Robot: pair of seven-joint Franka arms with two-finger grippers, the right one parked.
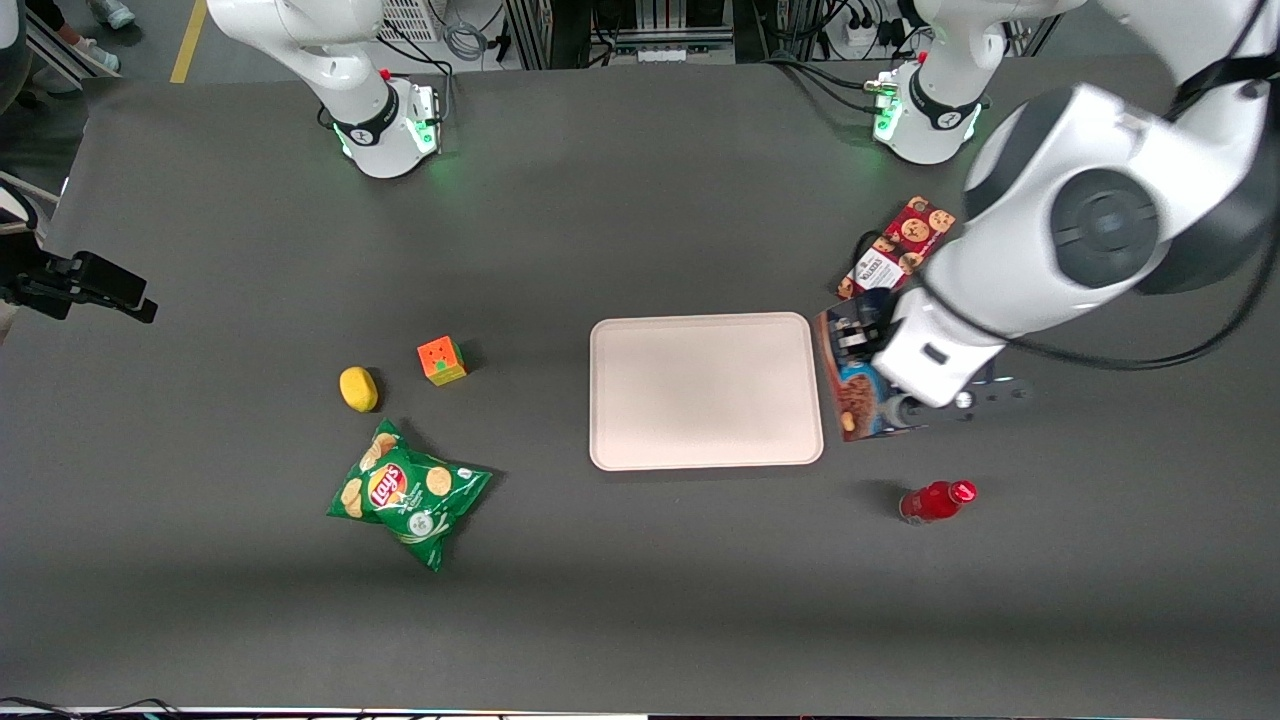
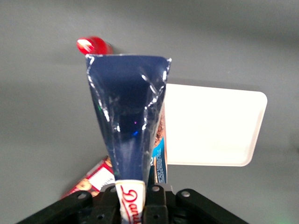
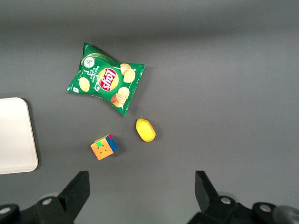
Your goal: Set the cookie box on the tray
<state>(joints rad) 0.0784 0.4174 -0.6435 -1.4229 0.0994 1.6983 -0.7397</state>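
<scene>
chips bag (image 3: 107,78), lemon (image 3: 145,129), puzzle cube (image 3: 103,146), tray (image 3: 16,135)

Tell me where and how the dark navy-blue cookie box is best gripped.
Grip the dark navy-blue cookie box across its thin faces at one end, coming from above: it is long and slim. The left arm's pincer already sits there, beside the cream-white tray. That hold looks sound.

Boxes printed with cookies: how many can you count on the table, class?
2. The cookie box is in the gripper, beside the tray. The red box lies farther from the front camera.
</scene>
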